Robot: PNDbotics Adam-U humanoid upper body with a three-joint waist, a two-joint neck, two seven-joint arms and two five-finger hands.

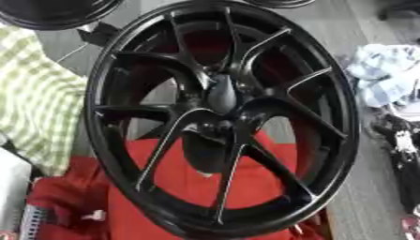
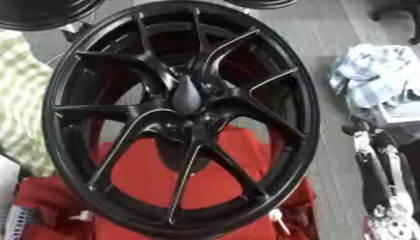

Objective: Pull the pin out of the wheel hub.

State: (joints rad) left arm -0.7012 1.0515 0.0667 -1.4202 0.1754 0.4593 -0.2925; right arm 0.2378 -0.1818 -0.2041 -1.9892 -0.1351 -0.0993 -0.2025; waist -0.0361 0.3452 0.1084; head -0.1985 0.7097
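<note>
My hands: only right one visible, at right edge of both eye views, so can't tell their state. Black alloy wheel [image 1: 221, 117] fills view, lying flat, spokes running out from hub [image 2: 190, 101] to rim. Dark rounded piece at hub centre; can't tell if that's pin. Red cloth [image 2: 221, 187] behind and below wheel, seen through spokes. Green checked cloth [image 1: 37, 93] on my left. Pale crumpled cloth [image 2: 369, 75] on my right, on grey floor [image 1: 328, 28]. Another black wheel [image 1: 57, 11] at top left corner.

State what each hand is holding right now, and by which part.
It cannot be told. A dark shape at the wheel hub may be a hand or the pin, but no grip shows. A black arm lies at the right edge.
</note>
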